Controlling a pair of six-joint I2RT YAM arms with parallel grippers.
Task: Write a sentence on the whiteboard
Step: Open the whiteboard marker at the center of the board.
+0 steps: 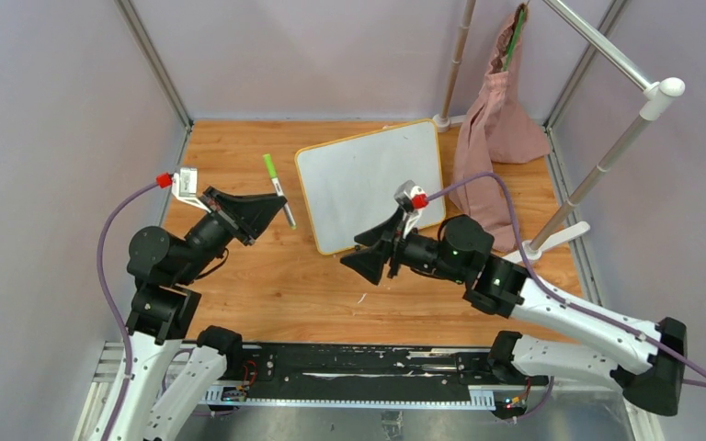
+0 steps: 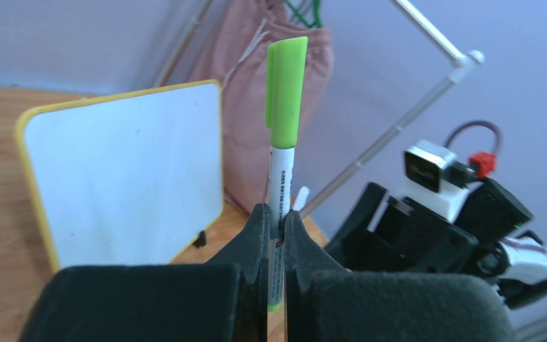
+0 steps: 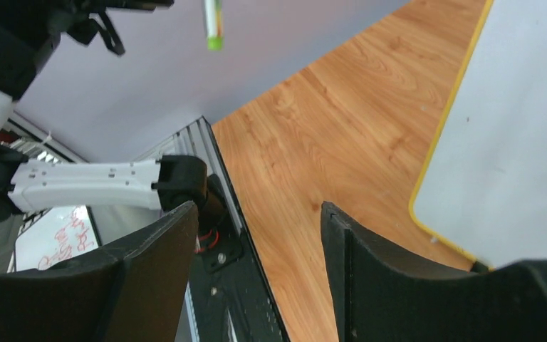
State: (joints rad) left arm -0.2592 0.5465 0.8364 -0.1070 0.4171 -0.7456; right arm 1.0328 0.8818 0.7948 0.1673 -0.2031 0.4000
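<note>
Left side first: the left claw is clamped tight on a green-capped marker, cap pointing to 11 o'clock above the bench. The whiteboard sits at 12 o'clock on the bench. By its 6 o'clock corner the right claw hangs, jaws wide apart and empty.

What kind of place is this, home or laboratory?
Probably a laboratory robot cell: left arm and right arm mounted at a wooden table, metal frame posts along plain walls, a whiteboard.
</note>
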